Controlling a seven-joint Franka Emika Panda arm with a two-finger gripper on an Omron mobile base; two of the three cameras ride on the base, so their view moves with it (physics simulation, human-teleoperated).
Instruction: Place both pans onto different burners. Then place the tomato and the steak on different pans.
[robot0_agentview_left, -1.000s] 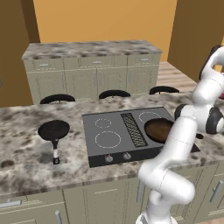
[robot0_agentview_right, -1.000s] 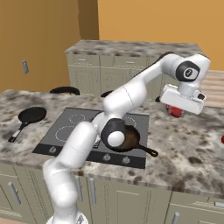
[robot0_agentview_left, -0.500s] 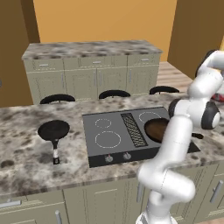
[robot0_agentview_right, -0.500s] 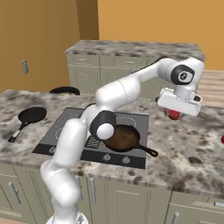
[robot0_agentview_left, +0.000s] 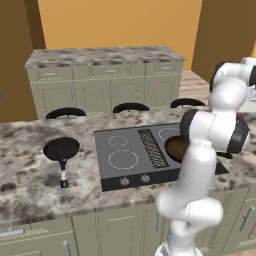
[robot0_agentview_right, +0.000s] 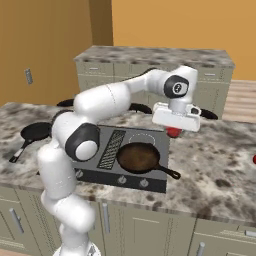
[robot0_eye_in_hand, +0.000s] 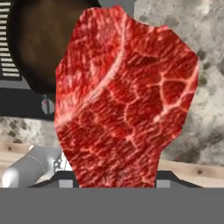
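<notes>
My gripper (robot0_agentview_right: 174, 129) is shut on the steak (robot0_eye_in_hand: 127, 100), a red marbled slab that hangs upright between the jaws and covers the fingertips in the hand view. It hovers above the counter just past the cooktop's (robot0_agentview_right: 156, 178) right edge, behind and to the right of the brown pan (robot0_agentview_right: 139, 156). That pan sits on the right front burner, also seen beside my arm (robot0_agentview_left: 175, 148) and at the hand view's top left (robot0_eye_in_hand: 39, 43). The black pan (robot0_agentview_left: 61, 148) rests on the counter left of the cooktop. The tomato (robot0_agentview_right: 254, 159) shows at the far right edge of the counter.
Two white burner circles (robot0_agentview_left: 123, 159) lie bare on the cooktop's left half, with the ribbed grill strip (robot0_agentview_left: 151, 147) in the middle and knobs (robot0_agentview_left: 134, 179) along the front. Dark stool backs (robot0_agentview_left: 65, 113) stand behind the counter. A second cabinet run (robot0_agentview_left: 105, 80) lies beyond.
My gripper has carried the steak leftward and a little lower, from over the right counter to just beside the cooktop. The pans have not moved.
</notes>
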